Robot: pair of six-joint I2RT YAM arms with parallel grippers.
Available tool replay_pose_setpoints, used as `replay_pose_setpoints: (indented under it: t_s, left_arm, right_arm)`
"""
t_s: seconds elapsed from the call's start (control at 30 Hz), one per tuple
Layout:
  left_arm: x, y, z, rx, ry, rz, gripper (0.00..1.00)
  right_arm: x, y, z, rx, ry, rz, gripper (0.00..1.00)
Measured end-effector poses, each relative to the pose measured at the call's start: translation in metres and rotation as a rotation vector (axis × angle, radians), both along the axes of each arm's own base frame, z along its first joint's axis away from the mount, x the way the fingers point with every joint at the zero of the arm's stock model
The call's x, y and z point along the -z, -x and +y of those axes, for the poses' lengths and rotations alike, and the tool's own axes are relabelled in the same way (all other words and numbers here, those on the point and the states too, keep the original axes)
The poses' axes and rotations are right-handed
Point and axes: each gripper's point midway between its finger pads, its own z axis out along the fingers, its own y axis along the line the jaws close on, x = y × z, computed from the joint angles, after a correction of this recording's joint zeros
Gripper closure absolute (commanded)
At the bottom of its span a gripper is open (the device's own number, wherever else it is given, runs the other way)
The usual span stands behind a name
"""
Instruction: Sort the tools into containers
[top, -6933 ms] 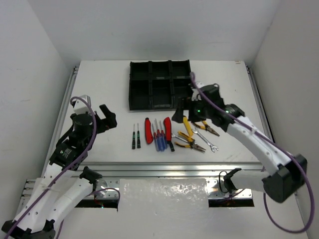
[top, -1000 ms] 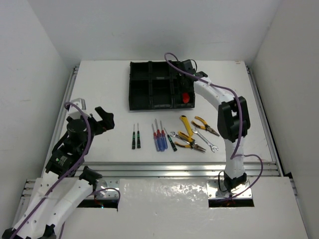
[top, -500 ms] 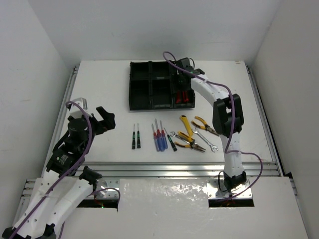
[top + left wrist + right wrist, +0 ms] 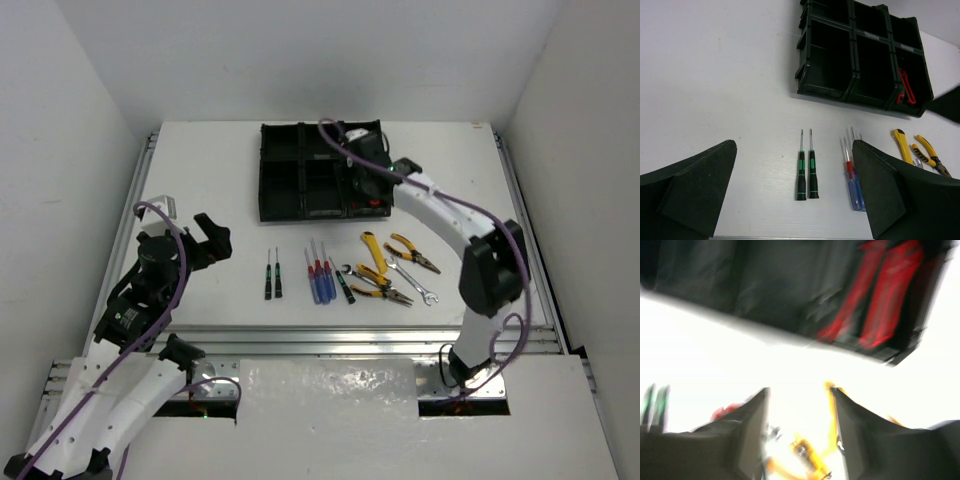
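The black six-compartment tray (image 4: pixel 300 175) sits at the back of the table. Red-handled cutters (image 4: pixel 373 204) lie in its near right compartment, also in the left wrist view (image 4: pixel 905 87) and blurred in the right wrist view (image 4: pixel 880 305). My right gripper (image 4: pixel 362 162) hovers over the tray's right column, open and empty (image 4: pixel 800 425). On the table lie three black-green screwdrivers (image 4: pixel 272 275) (image 4: pixel 805 167), blue and red screwdrivers (image 4: pixel 318 277) (image 4: pixel 852 175), yellow pliers (image 4: pixel 375 262) (image 4: pixel 810 455) and silver wrenches (image 4: pixel 412 282). My left gripper (image 4: pixel 207 240) stands open, well left of the tools (image 4: pixel 795 200).
One pair of yellow pliers (image 4: pixel 412 253) lies right of the other. A metal rail (image 4: pixel 330 335) runs along the table's near edge. White walls close in on three sides. The right arm's elbow (image 4: pixel 492 265) stands over the table's right side.
My right gripper has opened and left the red cutters in the tray's near right compartment, then pulled away over the tray. The left arm has hardly moved.
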Motion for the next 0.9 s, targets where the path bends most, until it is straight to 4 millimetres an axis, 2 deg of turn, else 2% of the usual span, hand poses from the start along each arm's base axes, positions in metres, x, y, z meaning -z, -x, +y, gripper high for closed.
replay_pose_setpoints:
  t_s: [0.1,0.17,0.23,0.3,0.37,0.5,0.9]
  left_arm:
    - [0.0,0.0,0.001,-0.004,-0.001,-0.001,0.0]
    - [0.0,0.0,0.001,-0.005,-0.001,-0.001,0.0]
    - [0.0,0.0,0.001,-0.005,-0.001,-0.002,0.0]
    - [0.0,0.0,0.001,-0.004,-0.001,-0.001,0.0]
    - [0.0,0.0,0.001,-0.004,-0.001,-0.001,0.0]
    - [0.0,0.0,0.001,-0.004,-0.001,-0.001,0.0]
    - [-0.001,0.0,-0.001,0.007,0.003,-0.002,0.0]
  right_arm:
    - [-0.001,0.062,0.039,-0.109,-0.019,0.002,0.68]
    - [0.013,0.101,0.062,-0.18,-0.021,0.034,0.7]
    - [0.034,0.126,0.071,-0.208,-0.001,0.083,0.7]
    - [0.056,0.142,0.069,-0.205,0.027,0.132,0.7]
    - [0.073,0.149,0.065,-0.188,0.054,0.169,0.7]
    - [0.095,0.155,0.064,-0.158,0.074,0.215,0.7]
    - [0.134,0.169,0.069,-0.125,0.069,0.302,0.7]
